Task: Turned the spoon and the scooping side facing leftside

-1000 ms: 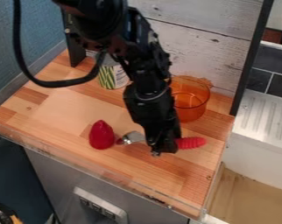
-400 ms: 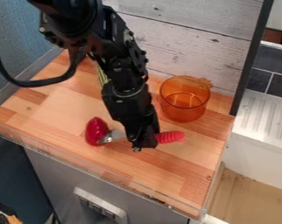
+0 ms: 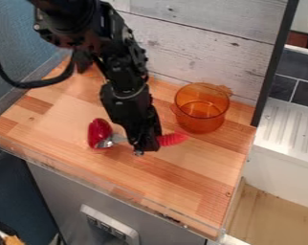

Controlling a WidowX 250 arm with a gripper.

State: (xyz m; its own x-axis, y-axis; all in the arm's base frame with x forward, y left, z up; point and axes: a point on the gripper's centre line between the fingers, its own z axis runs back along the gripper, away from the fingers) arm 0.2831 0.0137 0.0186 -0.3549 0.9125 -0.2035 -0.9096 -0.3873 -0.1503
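The black gripper [image 3: 144,146] hangs low over the middle of the wooden counter, shut on the spoon [image 3: 173,139]. The spoon's ribbed red handle sticks out to the right of the gripper, and its metal scooping end points left, overlapping the lower part of a red, pointed toy [image 3: 98,130] in this view. The middle of the spoon is hidden behind the gripper. Whether the spoon presses on the counter or is slightly raised, I cannot tell.
A transparent orange pot [image 3: 201,109] stands behind and to the right of the gripper, near the back wall. The counter [image 3: 182,177] has a clear raised edge along its front, and a white sink lies beyond its right side.
My gripper has moved left and slightly back, carrying the spoon with it. The red toy has shifted a little left and back. The arm now covers the striped can.
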